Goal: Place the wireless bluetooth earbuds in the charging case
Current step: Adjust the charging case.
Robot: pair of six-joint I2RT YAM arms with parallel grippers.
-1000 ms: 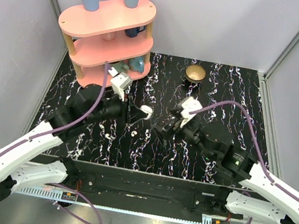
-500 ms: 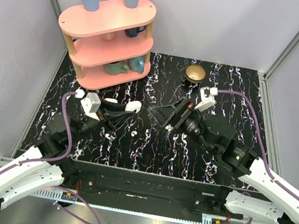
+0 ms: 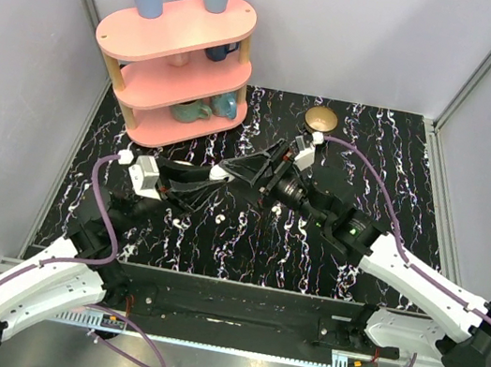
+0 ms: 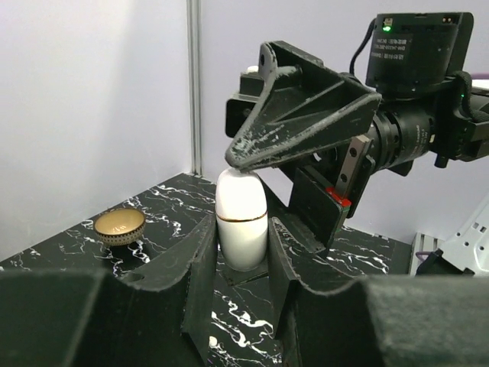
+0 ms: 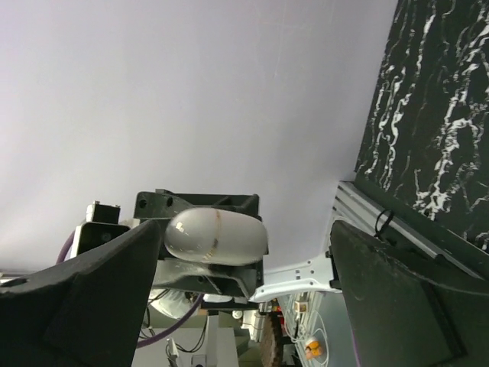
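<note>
The closed white charging case (image 3: 221, 174) with its gold seam is held off the table between my left gripper's (image 3: 213, 176) fingers; in the left wrist view it stands upright (image 4: 241, 222) in that gripper (image 4: 241, 248). My right gripper (image 3: 246, 168) is open, one finger (image 4: 298, 130) resting at the case's rounded top. In the right wrist view the case (image 5: 216, 235) lies between the spread fingers of the right gripper (image 5: 244, 294), near the left one. Two white earbuds (image 3: 180, 222) (image 3: 220, 220) lie on the black marbled table below.
A pink three-tier shelf (image 3: 174, 47) with blue cups stands at the back left. A small gold bowl (image 3: 321, 119) sits at the back centre, also in the left wrist view (image 4: 120, 225). Both arms meet over the table's middle.
My left gripper has carried the case a little to the left. My right gripper has swung left and turned, and its open fingers now reach the case.
</note>
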